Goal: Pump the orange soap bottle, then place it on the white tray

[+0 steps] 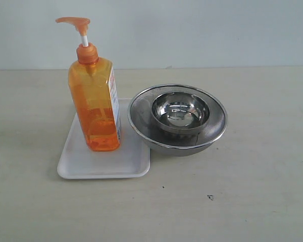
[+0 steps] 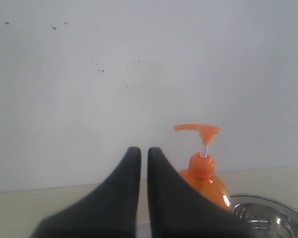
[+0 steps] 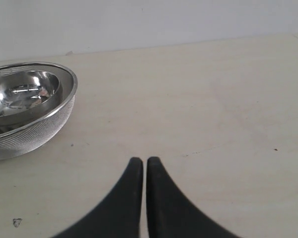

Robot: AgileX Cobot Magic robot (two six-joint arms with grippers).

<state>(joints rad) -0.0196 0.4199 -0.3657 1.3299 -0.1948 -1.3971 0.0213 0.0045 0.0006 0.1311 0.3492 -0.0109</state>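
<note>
The orange soap bottle [image 1: 96, 108] is seen standing upright on the white tray [image 1: 126, 162], left of centre in the exterior view. Its base is set around the middle of the tray, and a strip along the near edge of the tray is left bare. The pump head [image 1: 73, 21] is raised on its white stem, with the spout pointed toward the left edge of the frame. A white-red label is carried on the bottle's right-hand face. Orange liquid is visible through the translucent body.

Just beside the tray's right edge, a wide steel mesh bowl [image 1: 140, 115] is placed on the pale table [image 1: 252, 191], and a smaller polished steel bowl [image 1: 181, 112] is nested inside it (whether the mesh bowl's rim touches the tray cannot be told). A small dark mark [image 1: 210, 197] is noted on the table in the lower right of the frame.

Neither arm is shown in the exterior view. In the left wrist view, the left gripper [image 2: 144, 151] is seen with its dark fingers pressed nearly together, nothing pinched between them, and the bottle's pump and shoulder are visible beyond them. In the right wrist view, the right gripper [image 3: 141, 161] is likewise drawn together and empty, held over bare table with the nested bowls off to one side.
</note>
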